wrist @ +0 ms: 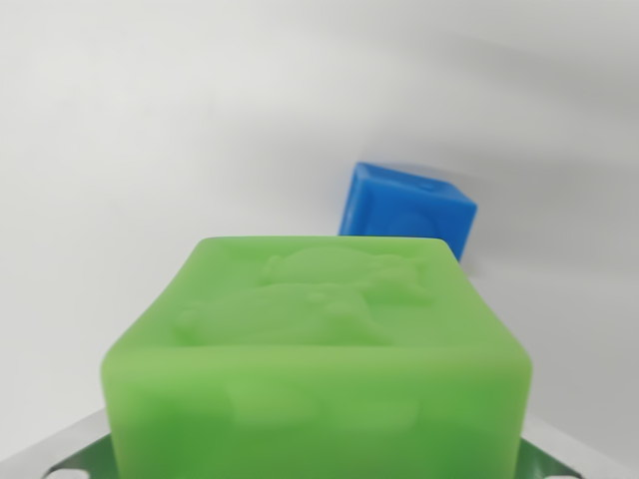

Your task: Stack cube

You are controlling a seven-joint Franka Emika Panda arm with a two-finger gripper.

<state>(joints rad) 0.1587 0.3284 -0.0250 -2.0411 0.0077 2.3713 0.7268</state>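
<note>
I count two cubes. One green cube [319, 369] fills the lower middle of my wrist view, very close to the lens, its top face carrying a raised relief figure. At its bottom corners I see metal parts of the hand [319, 464] on either side of it, though I cannot tell from here whether the hand is clenched on the cube. One blue cube [407, 208] sits beyond it, toward the wrist view's right, partly hidden behind the green one's far edge. Both are set against a plain white worktop [140, 150].
</note>
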